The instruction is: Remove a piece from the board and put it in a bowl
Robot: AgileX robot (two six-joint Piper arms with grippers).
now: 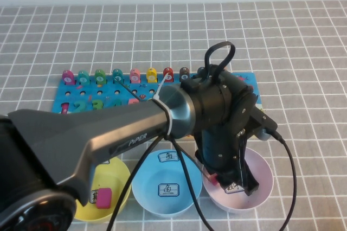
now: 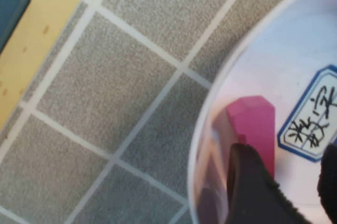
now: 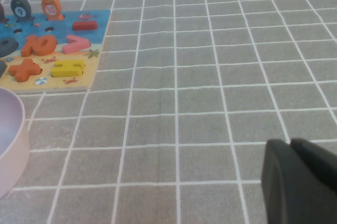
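The pale pink bowl (image 1: pixel 261 172) stands at the front right, below the blue board (image 1: pixel 60 98). My left gripper (image 1: pixel 238 181) reaches down into this bowl. In the left wrist view its fingers (image 2: pixel 253 182) stand apart, open (image 2: pixel 287 153), over the bowl's floor beside a white label (image 2: pixel 313 119). The magenta piece (image 2: pixel 254 126) lies inside the bowl against its wall (image 2: pixel 210 108), just past one fingertip and not between the two. It shows as a small pink spot in the high view (image 1: pixel 212 178). My right gripper (image 3: pixel 295 182) is shut and empty, low over the grey mat beside the board (image 3: pixel 89 71).
A yellow bowl (image 1: pixel 116 177) holding a squarish magenta block (image 1: pixel 103 197) and a light blue bowl (image 1: pixel 162 201) stand left of the pink one. Pegs and number pieces remain on the board. My left arm hides the board's middle and right.
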